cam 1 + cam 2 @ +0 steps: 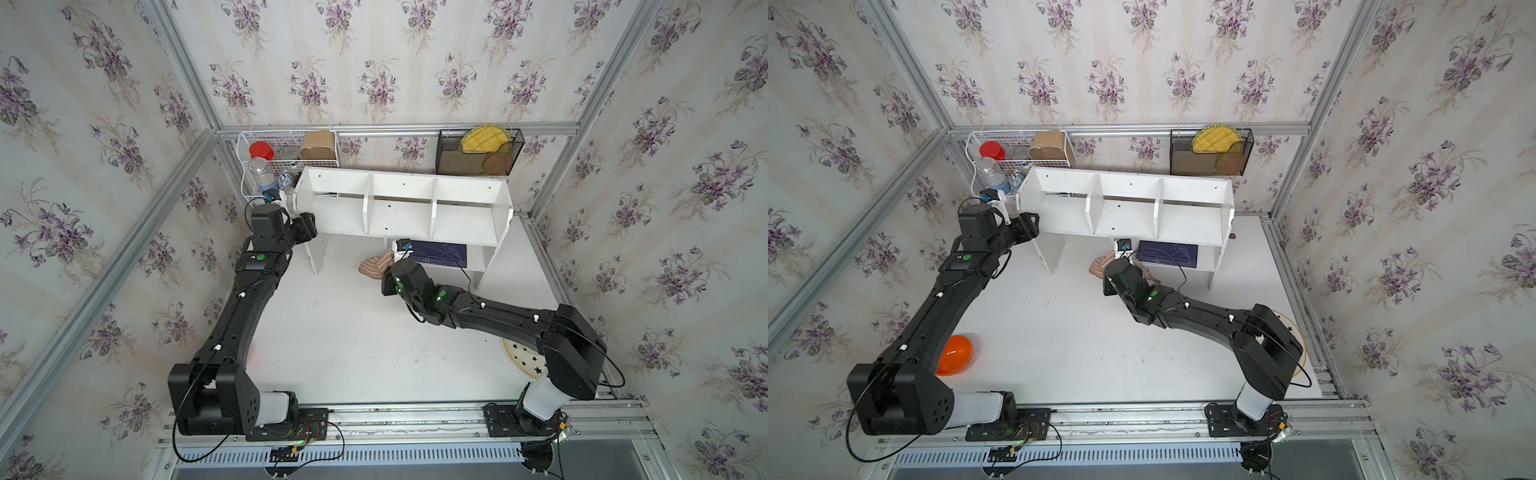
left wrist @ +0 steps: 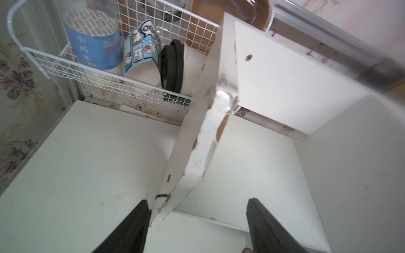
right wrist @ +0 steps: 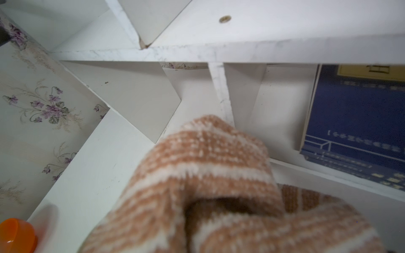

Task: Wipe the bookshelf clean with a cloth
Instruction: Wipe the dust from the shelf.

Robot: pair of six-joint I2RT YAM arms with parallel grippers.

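The white bookshelf (image 1: 399, 216) (image 1: 1125, 212) stands against the back wall. In both top views the tan striped cloth (image 1: 374, 266) (image 1: 1100, 266) bunches at the shelf's front, left of its lower shelf. My right gripper (image 1: 390, 259) is shut on the cloth, and in the right wrist view the cloth (image 3: 210, 175) hides the fingers. My left gripper (image 2: 198, 202) sits at the shelf's left end panel (image 2: 197, 153). It is open, and the panel's chipped edge lies between its fingers (image 2: 140, 219), close to one of them.
A white wire basket (image 1: 286, 162) with bottles hangs behind the shelf's left end. A black mesh rack (image 1: 478, 151) hangs at the back right. A blue book (image 1: 440, 254) lies on the lower shelf. An orange bowl (image 1: 955, 355) and a star-patterned plate (image 1: 523, 361) sit near the arms' bases.
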